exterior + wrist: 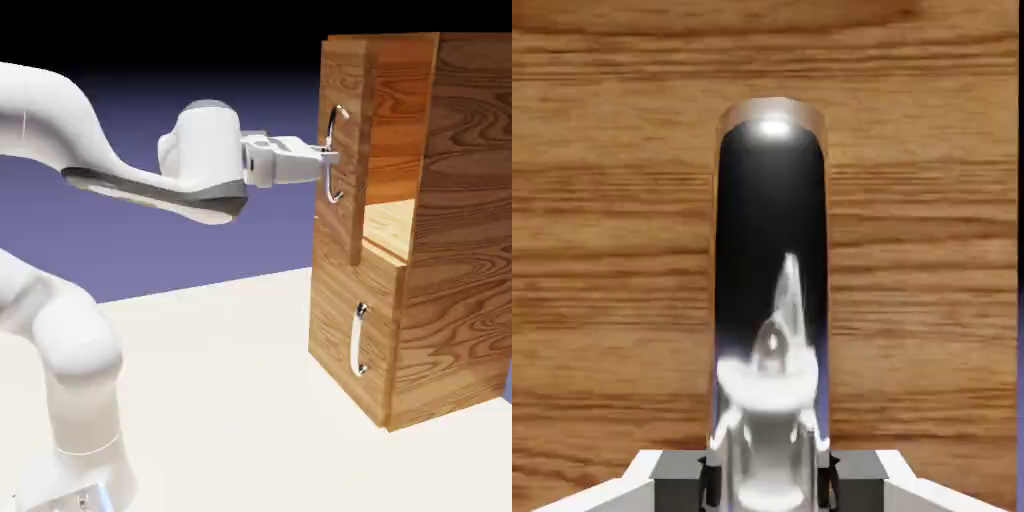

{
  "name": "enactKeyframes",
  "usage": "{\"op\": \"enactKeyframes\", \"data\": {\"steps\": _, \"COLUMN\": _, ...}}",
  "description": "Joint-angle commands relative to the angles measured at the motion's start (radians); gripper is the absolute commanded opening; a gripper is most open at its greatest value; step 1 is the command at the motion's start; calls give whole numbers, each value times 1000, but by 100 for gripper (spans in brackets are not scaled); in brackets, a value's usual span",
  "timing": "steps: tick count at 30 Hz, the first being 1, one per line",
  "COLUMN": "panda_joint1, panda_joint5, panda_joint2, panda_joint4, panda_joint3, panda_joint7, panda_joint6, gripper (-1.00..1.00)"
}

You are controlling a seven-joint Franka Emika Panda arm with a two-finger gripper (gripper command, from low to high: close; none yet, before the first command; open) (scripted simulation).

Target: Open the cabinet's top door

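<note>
gripping the upper handle [331,178] of the cabinet [460,220], your one tool [328,156] is clenched on that curved silver bar, one finger to each side of it. you have one arm [210,165], coming to the cabinet from the exterior view's left, with its hand level beside the handle. count two doors on the cabinet, one above the other, and two handles, one on each door. the top door [346,100], the taller one, stands ajar at the cabinet's upper part, with the lit inside showing between it and the cabinet's side wall. the lower door [345,325] sits below it on the cabinet, its handle [356,340] a second curved silver bar. the worktop [220,400] lies beneath the cabinet and stretches from it toward the arm's base.

only the exterior view gives you the inside of the cabinet, the lower door and its handle. only the hand view gives you both fingertips [680,480], one on each side of the shiny handle, with pale reflections along the metal and wood grain running crosswise behind it.
</note>
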Motion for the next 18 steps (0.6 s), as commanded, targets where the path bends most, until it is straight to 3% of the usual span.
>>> {"op": "enactKeyframes", "data": {"steps": 1, "panda_joint1": -8, "panda_joint5": 45, "panda_joint2": -15, "panda_joint4": -14, "panda_joint3": 21, "panda_joint7": -26, "panda_joint6": -19, "gripper": -100}}
{"op": "enactKeyframes", "data": {"steps": 9, "panda_joint1": -28, "panda_joint5": 392, "panda_joint2": -126, "panda_joint4": -97, "panda_joint3": 206, "panda_joint7": -206, "panda_joint6": -224, "gripper": -100}}
{"op": "enactKeyframes", "data": {"steps": 18, "panda_joint1": -5, "panda_joint5": 756, "panda_joint2": -147, "panda_joint4": -69, "panda_joint3": 480, "panda_joint7": -312, "panda_joint6": -597, "gripper": -100}}
